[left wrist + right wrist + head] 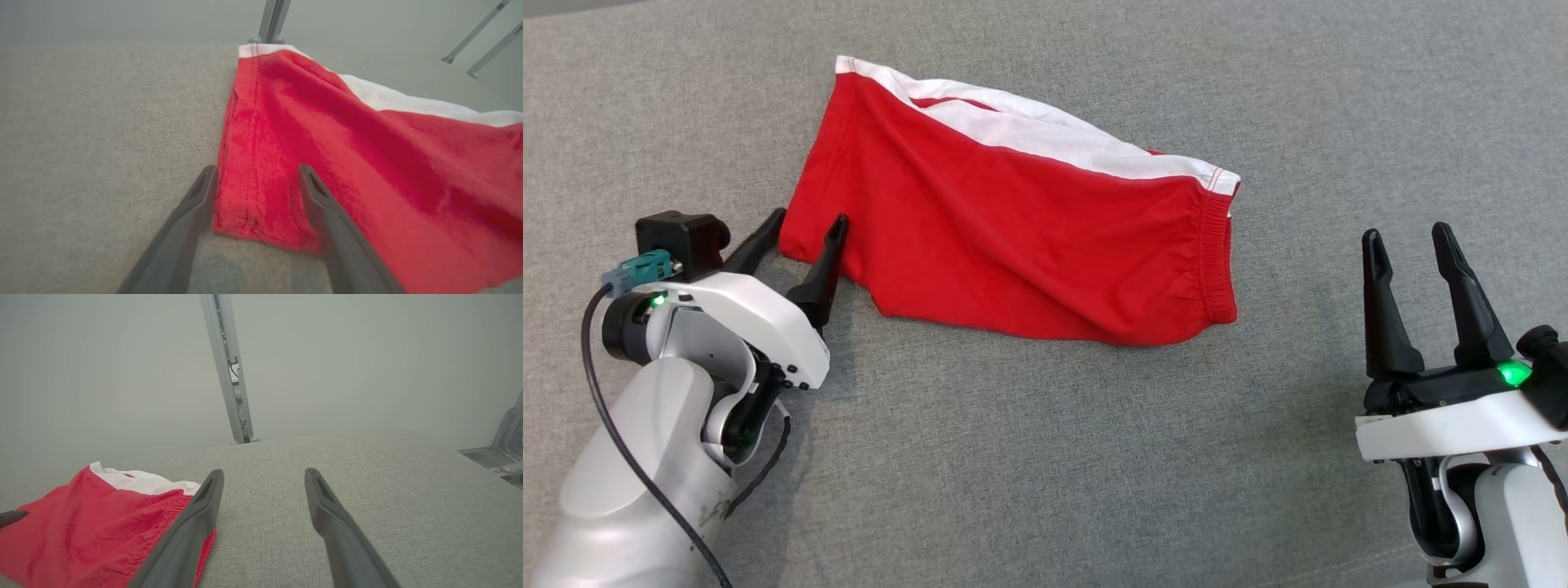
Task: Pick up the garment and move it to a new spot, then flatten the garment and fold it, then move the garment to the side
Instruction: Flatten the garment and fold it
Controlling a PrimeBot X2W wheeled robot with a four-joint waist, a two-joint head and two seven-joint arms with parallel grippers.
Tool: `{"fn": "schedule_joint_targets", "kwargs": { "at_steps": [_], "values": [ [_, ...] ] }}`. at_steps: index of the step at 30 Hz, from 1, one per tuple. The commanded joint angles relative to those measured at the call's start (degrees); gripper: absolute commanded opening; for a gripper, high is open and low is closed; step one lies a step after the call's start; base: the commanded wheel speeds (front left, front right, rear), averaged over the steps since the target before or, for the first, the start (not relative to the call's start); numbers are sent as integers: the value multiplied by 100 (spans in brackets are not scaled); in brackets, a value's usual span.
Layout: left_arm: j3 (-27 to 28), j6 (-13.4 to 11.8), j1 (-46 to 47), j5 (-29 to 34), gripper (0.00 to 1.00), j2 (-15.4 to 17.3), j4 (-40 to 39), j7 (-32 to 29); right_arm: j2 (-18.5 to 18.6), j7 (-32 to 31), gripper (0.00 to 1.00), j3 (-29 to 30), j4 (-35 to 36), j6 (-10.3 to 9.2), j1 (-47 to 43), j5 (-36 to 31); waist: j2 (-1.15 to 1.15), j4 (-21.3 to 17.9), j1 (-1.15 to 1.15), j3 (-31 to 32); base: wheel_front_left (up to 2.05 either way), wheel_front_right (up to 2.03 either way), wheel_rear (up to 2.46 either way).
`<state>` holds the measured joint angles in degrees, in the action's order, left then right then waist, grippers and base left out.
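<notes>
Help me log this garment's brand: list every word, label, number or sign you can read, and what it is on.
None can be read.
The red and white garment shows stitching and an elastic waistband, no label or print.
The grey cloth surface is plain.
The left gripper and right gripper show green lights near their bases, no legible lettering.

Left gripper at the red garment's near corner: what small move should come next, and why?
Probably lower slightly and close the left gripper on that hem corner. Its jaws stand open with a corner of the red garment lying between them, nothing pinched yet. The right gripper is open too, apart from the waistband end, over the grey fabric surface.
</notes>
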<state>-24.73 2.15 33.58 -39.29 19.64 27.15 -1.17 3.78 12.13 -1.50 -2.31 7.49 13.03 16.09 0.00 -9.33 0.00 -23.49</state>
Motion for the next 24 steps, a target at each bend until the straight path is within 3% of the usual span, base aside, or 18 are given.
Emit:
{"fn": "schedule_joint_targets", "kwargs": {
  "at_steps": [1, 6, 7, 9, 17, 24],
  "values": [
    [-3, 49, 100, -33, 100, 3, 80, -23, 7, 41, 100, -3, -16, 1, 57, 18, 0, -4, 0, -3, 0, 0, 0],
    [-84, 207, 186, -271, 100, -160, 578, -343, -5, 80, 100, -45, -98, 1, 84, 112, 0, 11, 0, -8, 0, 0, 0],
    [-109, 242, 196, -304, 89, -178, 635, -391, -5, 85, 100, -44, -111, 1, 93, 114, 0, 17, 0, -10, 0, 0, 0],
    [-140, 307, 238, -370, 0, -206, 720, -418, -8, 81, 100, -51, -126, 1, 118, 140, 0, 28, 0, -16, 0, 0, 0],
    [-88, 435, 29, -660, 0, -234, 967, -238, 25, 115, 100, 4, -222, 1, 63, 265, 0, 124, 0, 63, 0, 0, 0],
    [122, 157, -607, -741, 0, -268, 454, 368, 49, 42, 100, 105, -252, 1, -34, 216, 0, 421, 0, 208, 0, 0, 0]
  ]
}}
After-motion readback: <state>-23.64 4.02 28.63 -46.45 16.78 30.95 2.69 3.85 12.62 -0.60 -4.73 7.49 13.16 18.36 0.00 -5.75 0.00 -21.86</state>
